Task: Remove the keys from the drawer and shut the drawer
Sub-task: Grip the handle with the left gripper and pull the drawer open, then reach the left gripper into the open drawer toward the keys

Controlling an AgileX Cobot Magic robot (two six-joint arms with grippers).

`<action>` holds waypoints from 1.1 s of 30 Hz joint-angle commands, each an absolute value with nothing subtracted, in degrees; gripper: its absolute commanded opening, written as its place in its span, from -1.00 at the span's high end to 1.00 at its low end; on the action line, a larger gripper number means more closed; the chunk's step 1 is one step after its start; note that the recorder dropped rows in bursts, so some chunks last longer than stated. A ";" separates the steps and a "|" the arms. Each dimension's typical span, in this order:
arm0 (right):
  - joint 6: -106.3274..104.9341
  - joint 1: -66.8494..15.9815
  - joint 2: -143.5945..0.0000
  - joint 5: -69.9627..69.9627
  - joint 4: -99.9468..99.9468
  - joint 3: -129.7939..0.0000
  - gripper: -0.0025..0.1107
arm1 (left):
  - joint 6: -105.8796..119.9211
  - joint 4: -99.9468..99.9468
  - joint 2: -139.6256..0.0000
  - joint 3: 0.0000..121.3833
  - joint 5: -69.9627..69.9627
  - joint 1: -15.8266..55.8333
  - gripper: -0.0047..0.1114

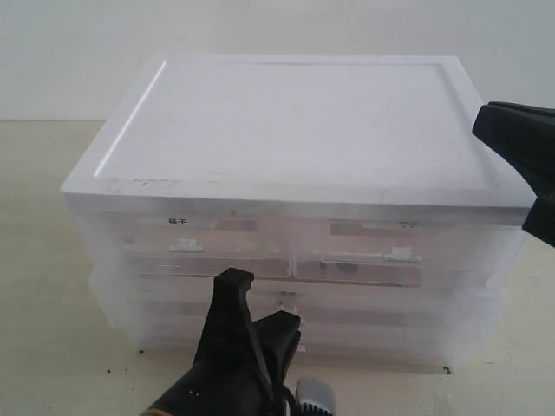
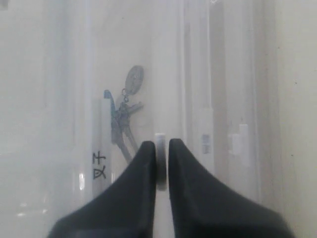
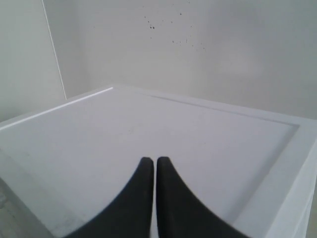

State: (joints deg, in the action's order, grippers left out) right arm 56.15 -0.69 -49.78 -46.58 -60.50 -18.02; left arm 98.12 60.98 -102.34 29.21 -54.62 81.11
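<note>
The drawer [image 1: 390,305] is the full-width translucent one under the two half-width drawers, and its front is pulled out a little past the cabinet face. My left gripper [image 1: 264,303] [image 2: 161,144] is shut on its small white tab handle [image 2: 160,138]. The keys [image 2: 124,121] show dimly through the drawer front, with an oval silver tag [image 2: 134,79] and a bit of blue fob [image 2: 107,94]. My right gripper [image 1: 490,121] [image 3: 156,161] is shut with nothing in it. It hovers over the cabinet top [image 3: 148,124] near the right front corner.
The white plastic drawer cabinet [image 1: 295,130] stands on a pale table [image 1: 43,286]. Two half-width drawers [image 1: 208,247] fill its top row, and another full-width drawer lies below. A handwritten label [image 2: 99,166] sits beside the keys. A white wall is behind.
</note>
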 commanded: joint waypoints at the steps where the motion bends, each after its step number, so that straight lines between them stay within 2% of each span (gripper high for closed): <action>1: 56.39 -0.52 -49.84 -45.61 -60.79 -18.27 0.96 | 100.73 68.54 -102.73 28.74 -47.80 85.25 0.84; 9: 56.51 -0.52 -49.84 -45.41 -60.79 -18.27 0.96 | 107.94 84.66 -97.97 28.74 -44.58 96.41 0.84; 13: 56.62 -0.52 -49.84 -45.41 -60.93 -18.27 0.96 | 108.53 86.38 -92.96 28.74 -40.07 101.15 0.84; 25: 56.62 -0.52 -49.84 -45.18 -61.01 -18.27 0.96 | 111.64 90.66 -85.39 28.74 -40.06 101.83 0.84; 27: 56.62 -0.52 -49.84 -45.18 -61.01 -18.27 0.96 | 109.21 89.65 -83.65 28.74 -38.79 101.83 0.73; 33: 56.62 -0.52 -49.84 -45.18 -61.01 -18.27 0.96 | 95.38 87.02 -76.68 31.45 -39.27 101.60 0.07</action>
State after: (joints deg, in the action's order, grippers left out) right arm 56.58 -0.69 -49.78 -45.42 -60.82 -18.02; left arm 101.24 88.21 -79.99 29.68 -39.35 101.64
